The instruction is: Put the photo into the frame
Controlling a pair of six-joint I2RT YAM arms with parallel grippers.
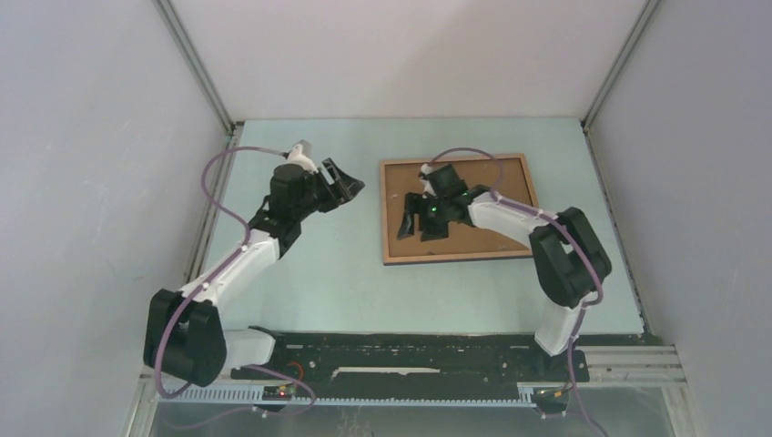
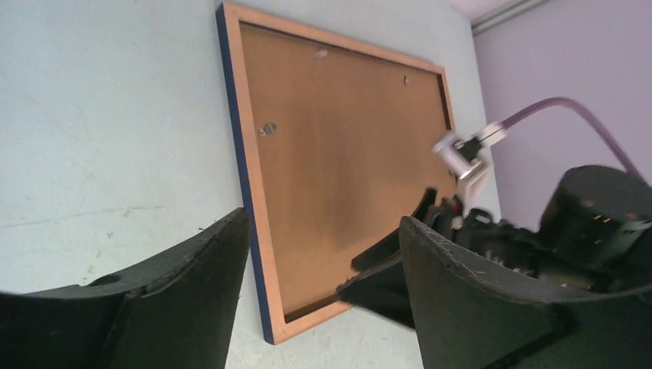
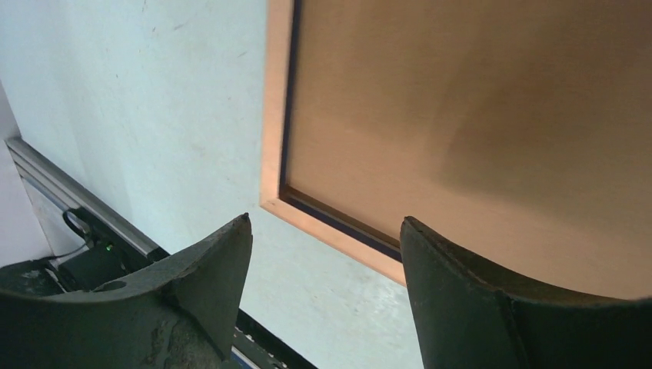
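Nearest the lens in each wrist view: the dark fingers of that arm's own claw. Note the right claw [image 3: 326, 223] spread, pinching nothing, poised above the near left corner of the frame [image 3: 275, 115] with no visible contact. Note the left claw [image 2: 324, 223] likewise spread and empty, raised off the desk [image 1: 319, 273], left of the frame and apart from it.

Locate the frame flat on the desk, light wood face up, navy along the outer edge. Observe the brown backing board [image 3: 461, 115] seated inside the rim. No sight of the photo in any view; probably beneath the board, but cannot confirm.

Hazards from here:
- Pressing off-centre on the board: risk of tipping the opposite edge up out of the rim.
- Descending with spread fingers onto the thin rim: risk of sliding the whole frame across the smooth desk.
- Lifting or turning the frame before securing the small metal fittings [image 2: 267, 129]: risk of board and photo dropping out. Position of those fittings: on the board, close to the rim.
- Bringing both arms over the frame together: risk of collision.
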